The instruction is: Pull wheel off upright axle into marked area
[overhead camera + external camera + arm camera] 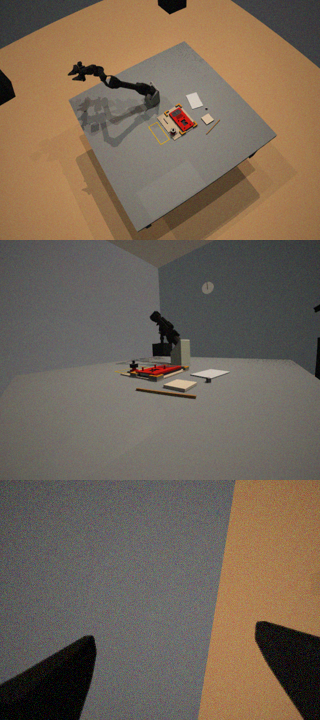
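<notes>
The dark wheel (173,130) (133,365) sits on the upright axle (133,361), whose tip shows above it, near one corner of the beige board (161,118). The marked area, a yellow outlined rectangle (154,135), lies on the table beside the board; nothing shows inside it. My gripper (70,76) (175,636) is open and empty. It is raised high, out past the table's edge in the top view, far from the wheel. The wrist view shows only wall and floor colours between the fingers.
A red plate (178,119) (160,369) with pegs lies on the board between orange corner brackets. Beyond it lie a white sheet (194,100) (210,373), a small dark piece (206,109) (208,380), a beige square block (207,119) (180,384) and a thin wooden stick (213,126) (165,393).
</notes>
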Robot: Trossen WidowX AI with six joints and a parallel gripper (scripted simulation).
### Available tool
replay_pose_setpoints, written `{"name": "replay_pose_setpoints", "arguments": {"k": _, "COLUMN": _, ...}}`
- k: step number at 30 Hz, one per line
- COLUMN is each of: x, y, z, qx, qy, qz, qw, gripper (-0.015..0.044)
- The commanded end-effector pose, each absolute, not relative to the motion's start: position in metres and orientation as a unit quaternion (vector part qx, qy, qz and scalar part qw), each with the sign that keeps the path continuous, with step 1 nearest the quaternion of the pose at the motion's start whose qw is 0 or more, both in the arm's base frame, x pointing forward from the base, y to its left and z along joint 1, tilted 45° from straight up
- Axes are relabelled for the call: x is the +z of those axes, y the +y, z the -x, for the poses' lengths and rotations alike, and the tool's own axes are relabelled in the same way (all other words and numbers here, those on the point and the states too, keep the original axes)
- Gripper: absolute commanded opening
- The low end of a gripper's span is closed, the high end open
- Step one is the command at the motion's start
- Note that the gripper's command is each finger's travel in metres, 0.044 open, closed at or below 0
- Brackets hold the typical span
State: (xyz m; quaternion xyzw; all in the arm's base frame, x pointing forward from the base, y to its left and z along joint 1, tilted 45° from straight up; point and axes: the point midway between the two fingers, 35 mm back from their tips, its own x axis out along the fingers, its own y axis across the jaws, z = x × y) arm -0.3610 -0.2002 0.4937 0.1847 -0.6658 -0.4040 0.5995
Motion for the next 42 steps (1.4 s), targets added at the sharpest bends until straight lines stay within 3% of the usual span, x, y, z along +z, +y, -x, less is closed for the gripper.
{"name": "replay_pose_setpoints", "arguments": {"k": 1, "x": 0.494, "y": -0.201, "z": 0.361, "qx": -0.404, "qy": -0.666, "qz": -0.185, "qw": 0.6, "gripper": 0.0374}}
{"name": "replay_pose_setpoints", "arguments": {"k": 4, "x": 0.494, "y": -0.211, "z": 0.357, "qx": -0.397, "qy": -0.668, "qz": -0.189, "qw": 0.6, "gripper": 0.03}}
{"name": "replay_pose_setpoints", "arguments": {"k": 22, "x": 0.492, "y": -0.342, "z": 0.28, "qx": -0.335, "qy": -0.689, "qz": -0.259, "qw": 0.588, "gripper": 0.03}}
{"name": "replay_pose_setpoints", "arguments": {"k": 42, "x": 0.47, "y": -0.448, "z": 0.129, "qx": -0.329, "qy": -0.664, "qz": -0.365, "qw": 0.563, "gripper": 0.03}}
